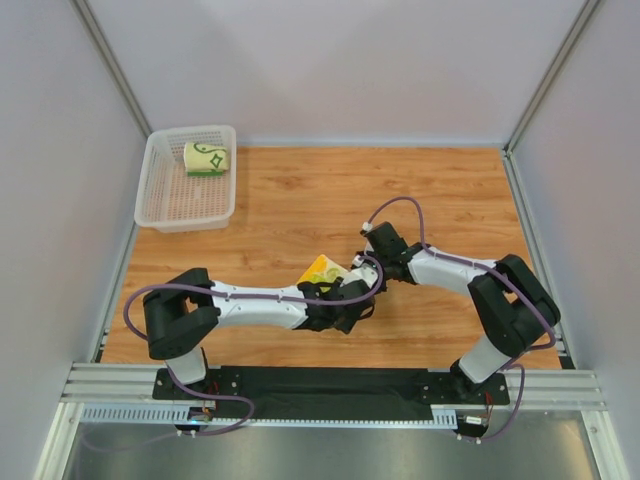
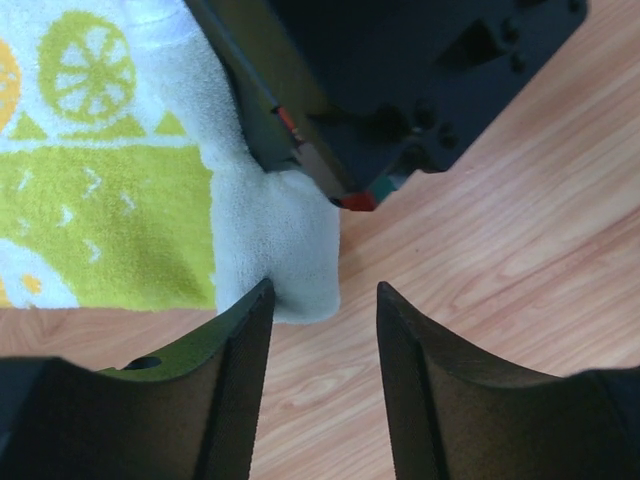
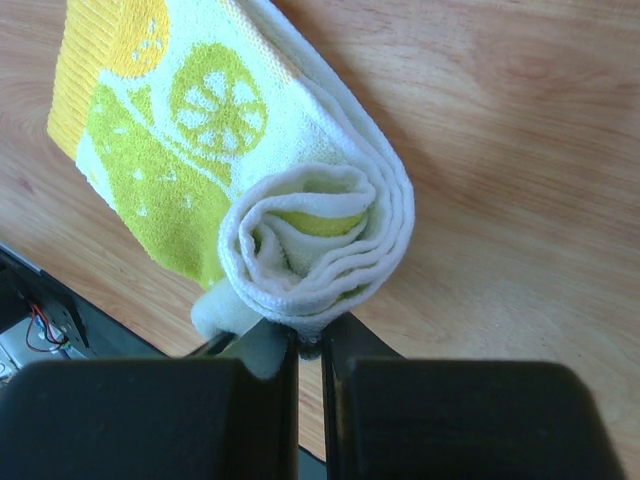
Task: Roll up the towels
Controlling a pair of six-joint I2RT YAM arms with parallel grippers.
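Note:
The cream towel with yellow-green lemon blotches and an orange edge (image 1: 323, 270) lies on the wooden table, partly rolled up at one end (image 3: 320, 230). My right gripper (image 3: 310, 335) is shut on the outer edge of that roll. My left gripper (image 2: 322, 290) is open just beside it, its left fingertip touching a white corner of the same towel (image 2: 285, 250), with bare wood between the jaws. In the top view both grippers, left (image 1: 350, 290) and right (image 1: 364, 266), meet at the towel's right end. The cream towel with dark green lines (image 1: 207, 159) lies rolled in the basket.
A white plastic mesh basket (image 1: 165, 205) stands at the far left corner of the table. White walls enclose the table on three sides. The body of my right gripper (image 2: 400, 90) fills the upper part of the left wrist view.

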